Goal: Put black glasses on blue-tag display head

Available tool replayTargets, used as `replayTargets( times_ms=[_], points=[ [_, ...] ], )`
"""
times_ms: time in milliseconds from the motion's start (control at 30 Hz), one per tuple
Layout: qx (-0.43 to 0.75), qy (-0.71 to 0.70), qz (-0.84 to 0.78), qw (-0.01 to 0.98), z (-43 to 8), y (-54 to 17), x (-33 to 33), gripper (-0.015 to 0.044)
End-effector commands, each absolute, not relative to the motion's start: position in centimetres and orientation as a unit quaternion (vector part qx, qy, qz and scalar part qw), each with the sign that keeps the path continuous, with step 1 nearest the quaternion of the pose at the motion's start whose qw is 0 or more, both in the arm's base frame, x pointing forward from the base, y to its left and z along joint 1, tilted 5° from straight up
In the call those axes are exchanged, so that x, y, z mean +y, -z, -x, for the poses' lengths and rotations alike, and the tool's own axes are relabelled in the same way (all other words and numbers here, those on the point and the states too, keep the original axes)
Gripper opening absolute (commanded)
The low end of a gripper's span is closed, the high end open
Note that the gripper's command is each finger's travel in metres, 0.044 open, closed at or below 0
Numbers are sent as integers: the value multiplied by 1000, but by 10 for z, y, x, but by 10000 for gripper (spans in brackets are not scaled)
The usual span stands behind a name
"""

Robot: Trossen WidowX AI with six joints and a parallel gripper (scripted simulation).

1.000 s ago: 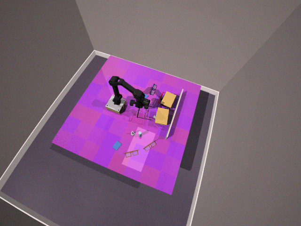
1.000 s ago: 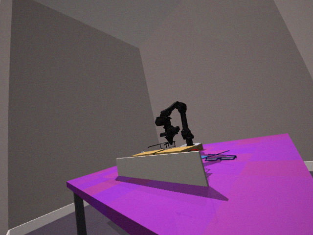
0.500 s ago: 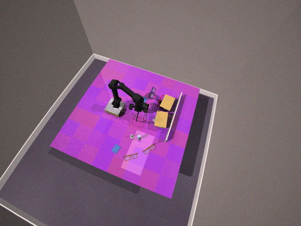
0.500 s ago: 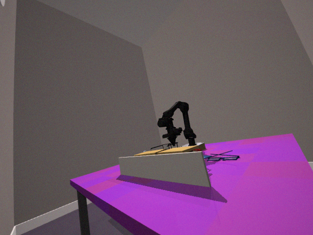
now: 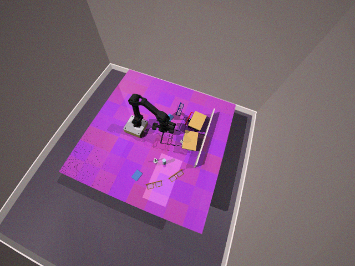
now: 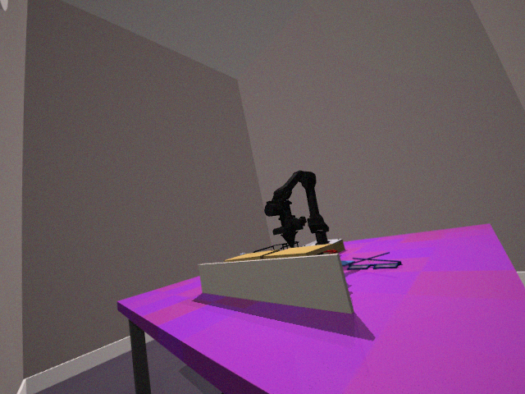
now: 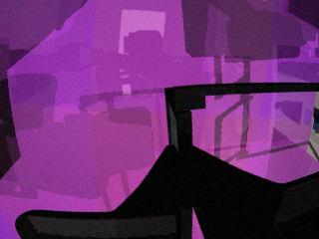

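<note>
Black glasses [image 5: 162, 138] [image 6: 274, 246] [image 7: 249, 89] are pinched by the gripper [image 5: 164, 130] [image 6: 291, 245] [image 7: 177, 151]. From above, their legs point toward four o'clock, probably to slip around a head [image 5: 190, 140] [image 6: 250, 255].

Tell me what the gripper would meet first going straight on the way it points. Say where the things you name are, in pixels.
The gripper [image 5: 162, 132] [image 6: 292, 245], shut on the black glasses [image 5: 161, 138] [image 7: 259, 88], points down; probably the tabletop [image 5: 120, 148] [image 6: 423, 322] first, though depth is unclear.

Purple-and-pink patchwork squares across the tabletop [image 5: 120, 148] [image 6: 458, 305]! Two tan blocks [image 5: 197, 120] [image 5: 189, 140], a black arm [image 5: 150, 106] [image 6: 311, 199], one blue card [image 5: 137, 175], and brown frames on both near glasses [image 5: 154, 184] [image 5: 176, 175].
</note>
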State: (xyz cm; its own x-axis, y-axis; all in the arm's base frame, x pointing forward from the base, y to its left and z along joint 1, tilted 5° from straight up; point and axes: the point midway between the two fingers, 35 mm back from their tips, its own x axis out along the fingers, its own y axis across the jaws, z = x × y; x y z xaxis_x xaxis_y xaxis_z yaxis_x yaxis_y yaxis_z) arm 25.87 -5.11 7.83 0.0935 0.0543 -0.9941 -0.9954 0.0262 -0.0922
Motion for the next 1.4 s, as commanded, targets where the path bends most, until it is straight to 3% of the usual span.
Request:
replayTargets(
  times_ms=[0, 1367],
  points=[
    [468, -487, 500, 542, -258, -73, -50, 0],
    [471, -482, 505, 539, -284, -62, -47, 0]
  ],
)
